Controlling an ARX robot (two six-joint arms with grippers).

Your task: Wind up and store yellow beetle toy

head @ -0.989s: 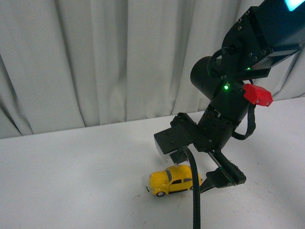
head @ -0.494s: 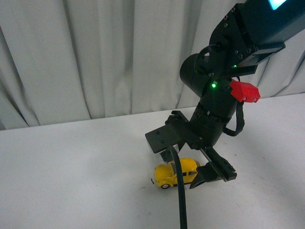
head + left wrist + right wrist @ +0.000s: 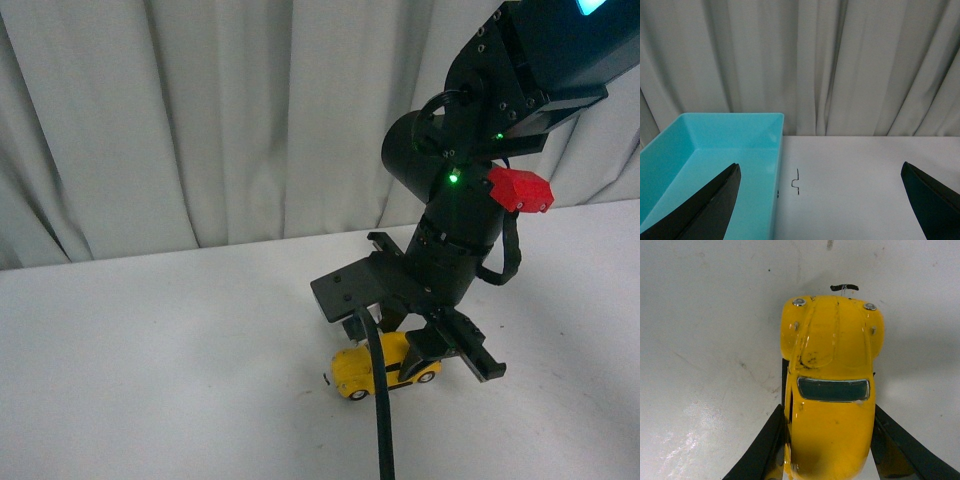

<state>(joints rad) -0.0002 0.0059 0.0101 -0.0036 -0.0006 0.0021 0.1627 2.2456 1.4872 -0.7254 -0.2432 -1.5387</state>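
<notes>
- The yellow beetle toy (image 3: 385, 365) is seen standing on its wheels on the white tabletop (image 3: 160, 350), towards the near right of the front view, with its nose turned to the left.
- The right end effector (image 3: 415, 355) is lowered over the toy from above, and the rear half of the toy is covered by it in the front view.
- In the right wrist view the toy (image 3: 832, 390) is shown from above, and the right end effector (image 3: 829, 410) is clamped on it: a black finger (image 3: 765, 450) is pressed against each flank, level with the doors.
- The bonnet, both headlights and the thin front bumper are left clear of the fingers, and a dark scuff is visible on the bonnet.
- A red part (image 3: 520, 190) and a green light (image 3: 453, 178) are carried on the black right arm, and a black cable (image 3: 380, 400) hangs in front of the toy.
- The left end effector (image 3: 820, 200) is held wide apart, with nothing between its fingers (image 3: 705, 210).
- A turquoise bin (image 3: 715, 150) is seen on the tabletop in the left wrist view, open at the top; one left finger shows over it and the other over bare tabletop.
- A small dark bent mark (image 3: 796, 181) lies on the tabletop just beside the bin's wall.
- A pale pleated curtain (image 3: 200, 120) closes off the far side of the scene.
</notes>
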